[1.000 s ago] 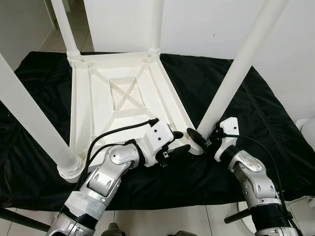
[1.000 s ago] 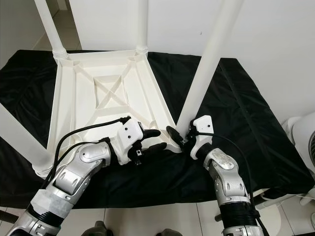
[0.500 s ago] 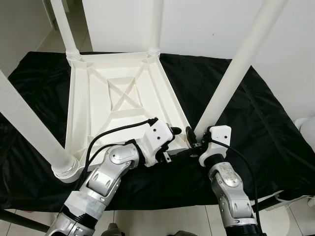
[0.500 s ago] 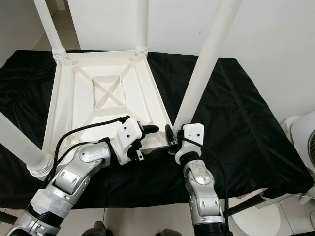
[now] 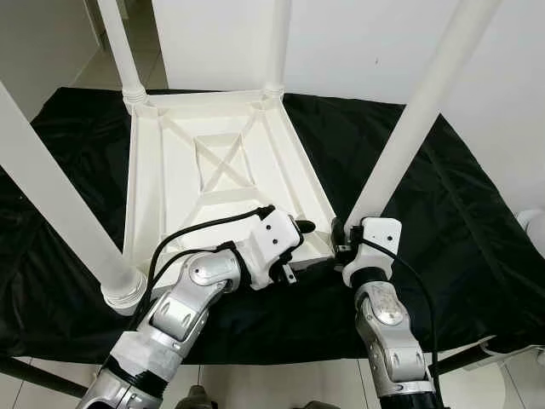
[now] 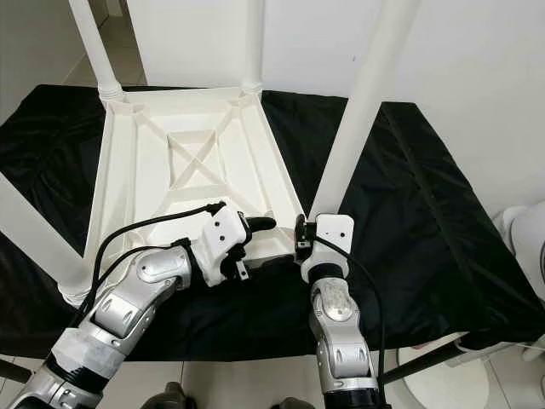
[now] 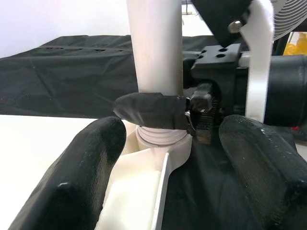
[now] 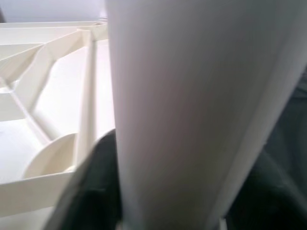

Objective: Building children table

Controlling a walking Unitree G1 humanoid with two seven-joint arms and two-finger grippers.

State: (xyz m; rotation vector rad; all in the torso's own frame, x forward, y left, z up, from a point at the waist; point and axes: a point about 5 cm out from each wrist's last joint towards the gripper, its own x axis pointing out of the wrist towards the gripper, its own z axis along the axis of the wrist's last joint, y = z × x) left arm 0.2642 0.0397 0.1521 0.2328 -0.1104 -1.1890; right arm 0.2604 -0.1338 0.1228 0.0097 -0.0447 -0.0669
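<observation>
The white children's table [image 5: 213, 170] lies upside down on a black cloth, its legs pointing up. My right gripper [image 5: 339, 244] is shut on the base of the near-right leg [image 5: 409, 128], where it enters the corner socket. In the right wrist view the leg [image 8: 192, 96] stands between the dark fingers [image 8: 103, 182]. My left gripper [image 5: 306, 244] is open at the same corner, one finger above the rim and one below. Between its spread fingers [image 7: 96, 158] the left wrist view shows the leg [image 7: 156, 48] and a finger of the right gripper [image 7: 151, 111] wrapped round it.
Three more legs stand up: near left [image 5: 51, 196], far left [image 5: 119, 51], far right [image 5: 274, 43]. The black cloth [image 5: 460, 230] spreads right of the table, with a white wall behind. A white object [image 5: 532, 221] is at the right edge. Tiled floor lies below the cloth's front edge.
My right forearm has swung in from the right to stand straight below the leg, and the gripper has drawn in tight against the leg base. The left gripper has barely moved.
</observation>
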